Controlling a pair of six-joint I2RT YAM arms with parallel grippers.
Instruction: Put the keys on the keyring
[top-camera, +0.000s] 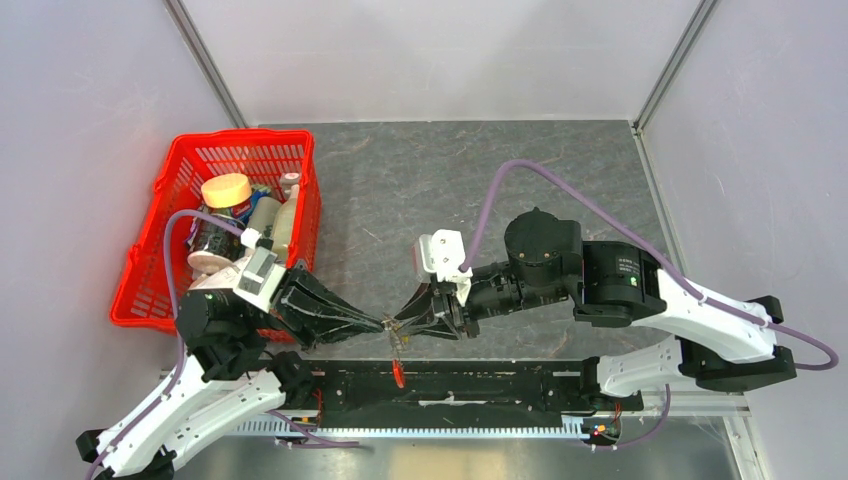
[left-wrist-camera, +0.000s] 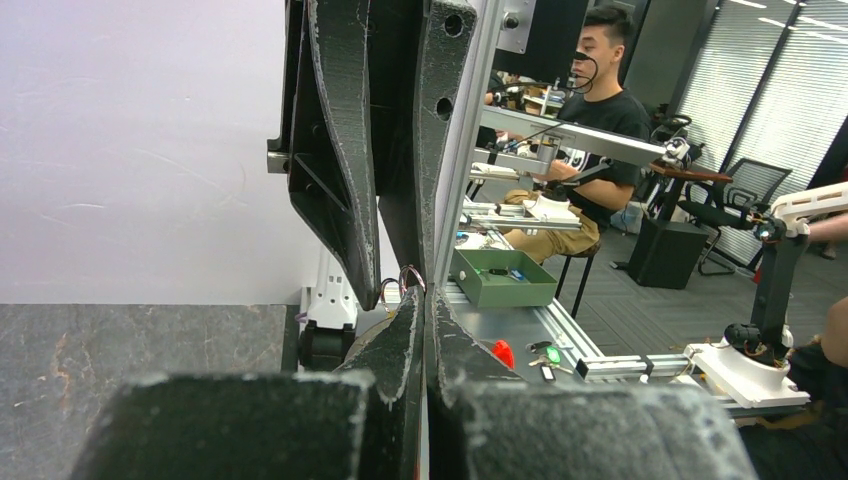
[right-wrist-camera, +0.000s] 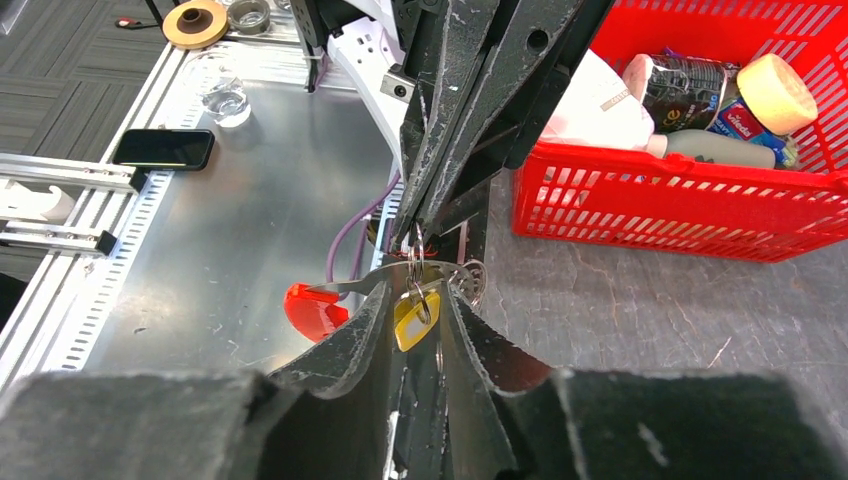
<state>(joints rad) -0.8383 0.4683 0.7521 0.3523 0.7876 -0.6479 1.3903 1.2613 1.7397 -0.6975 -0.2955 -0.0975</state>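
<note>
Mid-threading: left claw (top-camera: 383, 323) clenched on keyring (right-wrist-camera: 316, 310), held over the middle of the surface's (top-camera: 430, 180) near edge; key (right-wrist-camera: 415, 318) sits between right claw's (top-camera: 402, 326) half-closed tips, can't tell if gripped or threaded yet.

**A:** What is enclosing the counter (top-camera: 430, 170)?

**B:** Pale, plain walls (top-camera: 90, 100) are standing on three sides of it, and aluminium posts (top-camera: 205, 62) are running up at the far corners. The top itself is showing a dark grey, stone-like pattern.

**A:** And beyond it?

**B:** An office is showing. Dark carpet tiles (right-wrist-camera: 60, 60) are covering the floor. A black swivel chair (left-wrist-camera: 728, 235) is standing near slatted blinds (left-wrist-camera: 790, 90), which are glowing pale. A brushed metal sheet (right-wrist-camera: 230, 220) is catching soft reflections alongside the counter.
</note>
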